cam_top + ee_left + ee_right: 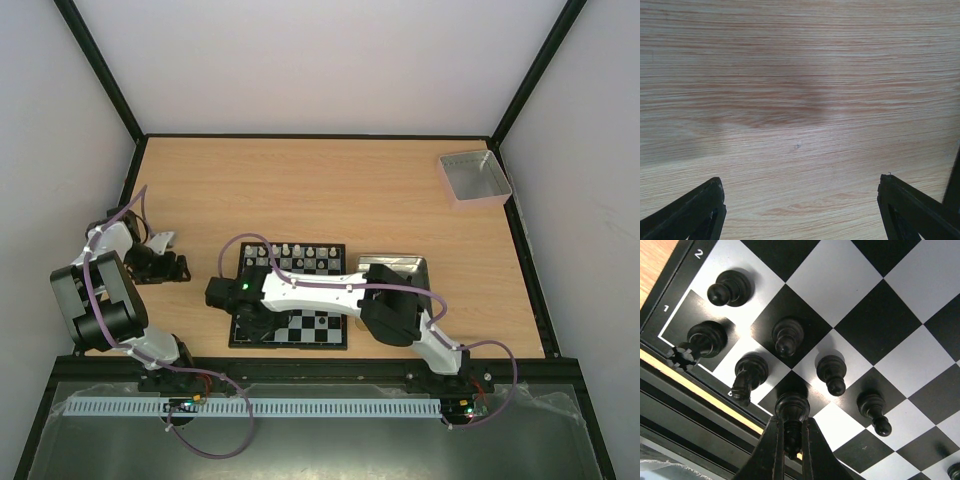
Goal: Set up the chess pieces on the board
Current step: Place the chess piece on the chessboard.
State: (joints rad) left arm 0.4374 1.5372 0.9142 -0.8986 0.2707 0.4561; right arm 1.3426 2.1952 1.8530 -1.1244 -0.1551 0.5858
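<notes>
Pale wood worktop (330, 180) fills the scene. On the left, the left end effector (800, 179) hovers over bare wood, fingers spread wide (nothing between them). At centre, the board (320, 325) carries white pieces (298, 250) along its far edge. At its near-left corner the right end effector (791, 429) pinches a black chess piece (791, 407) beside other black pieces (785, 335).

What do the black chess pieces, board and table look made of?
The black chess pieces: probably glossy moulded plastic, given soft highlights. The board: smooth printed surface with slight sheen, material unclear. The table: wood or wood-look laminate, showing matte grain.
</notes>
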